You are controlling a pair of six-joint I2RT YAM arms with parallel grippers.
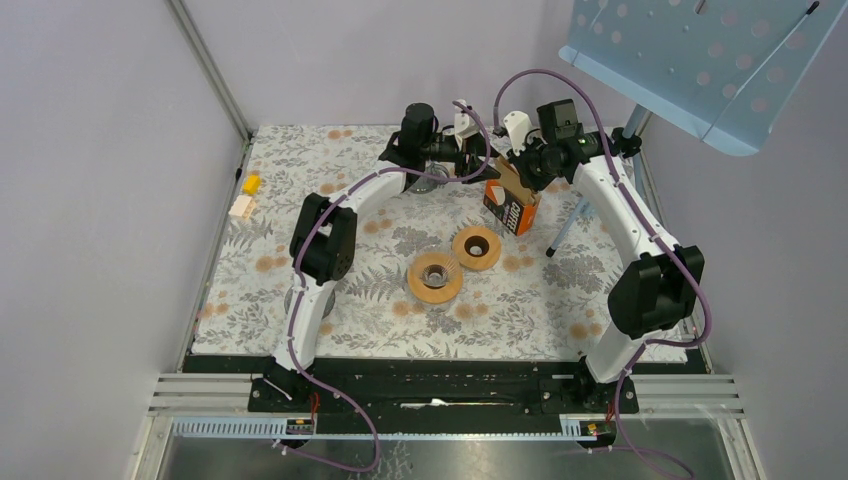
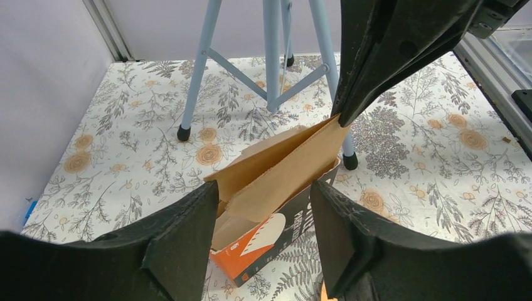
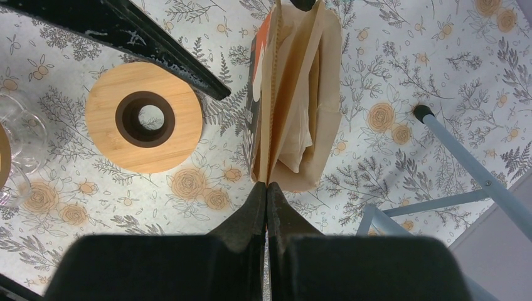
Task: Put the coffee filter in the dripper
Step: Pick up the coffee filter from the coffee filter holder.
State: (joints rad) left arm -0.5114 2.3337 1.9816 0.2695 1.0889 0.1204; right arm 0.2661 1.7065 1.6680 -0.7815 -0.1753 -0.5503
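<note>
- The right gripper (image 3: 266, 188) is pressed fully together, pinching the near edge of the brown flap of the filter box (image 3: 326, 75) and holding its mouth open.
- The left gripper (image 2: 263, 191) is spread wide and holds nothing. In its wrist view the open mouth of the box shows in the gap between the fingers; whether either finger touches the card, I cannot tell.
- The coffee filter (image 3: 300, 141) is inside the box, a pale folded sheet between the brown walls, at 12 o'clock from the right gripper and close to it.
- In the right wrist view the filter's long axis runs from 12 to 6 o'clock, in line with the slot of the box.
- In the top view the box stands on the desk (image 1: 330, 300) toward 12 o'clock. The dripper (image 1: 436, 276) stands apart from it at about 7 o'clock, and a wooden ring (image 3: 144, 117) lies between the two.
</note>
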